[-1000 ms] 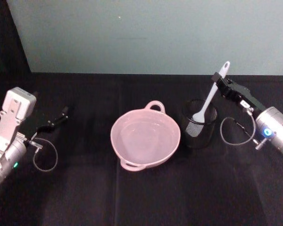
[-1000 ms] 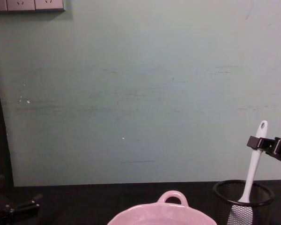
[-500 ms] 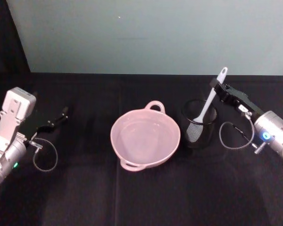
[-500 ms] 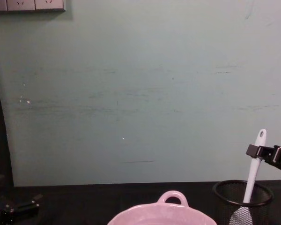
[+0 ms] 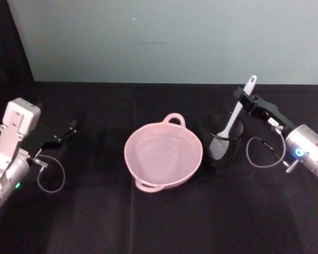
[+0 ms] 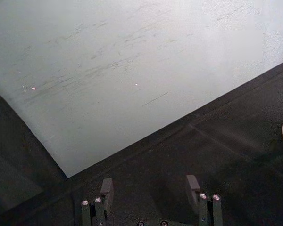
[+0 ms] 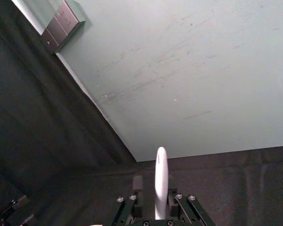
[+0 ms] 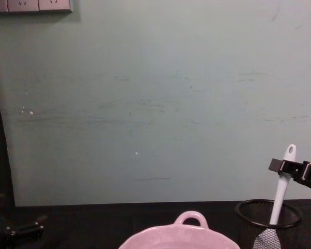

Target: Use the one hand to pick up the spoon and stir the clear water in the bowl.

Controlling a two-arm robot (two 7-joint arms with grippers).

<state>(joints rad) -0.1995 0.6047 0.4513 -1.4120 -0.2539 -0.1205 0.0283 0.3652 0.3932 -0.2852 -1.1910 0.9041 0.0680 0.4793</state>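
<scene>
In the head view the right gripper (image 5: 240,97) sits at the right of the frame, just above the middle, its black fingers opening around the upper handle of the spoon (image 5: 234,118), a little below the handle's tip. The spoon leans, with its handle end toward the upper right and its flat head down inside the black wire-mesh cup (image 5: 224,139), where the pale head shows through the mesh. The cup stands on the black bench (image 5: 164,222) just to the right of the pink bowl (image 5: 163,156), nearly touching it. The bowl lies at the centre of the frame with one loop handle toward the wall and another on the near rim; the clear water (image 5: 161,159) in it shows only as faint glints against the pink. In the chest view the spoon (image 8: 281,194) rises from the cup (image 8: 269,226) at the lower right, with the right gripper (image 8: 281,166) opening around it just under the handle tip, and the bowl's rim (image 8: 181,237) lies at the bottom centre. The left gripper (image 5: 72,126) rests low over the bench at the left of the head view, well apart from the bowl; in the left wrist view its fingers (image 6: 107,188) stand apart and hold nothing.
</scene>
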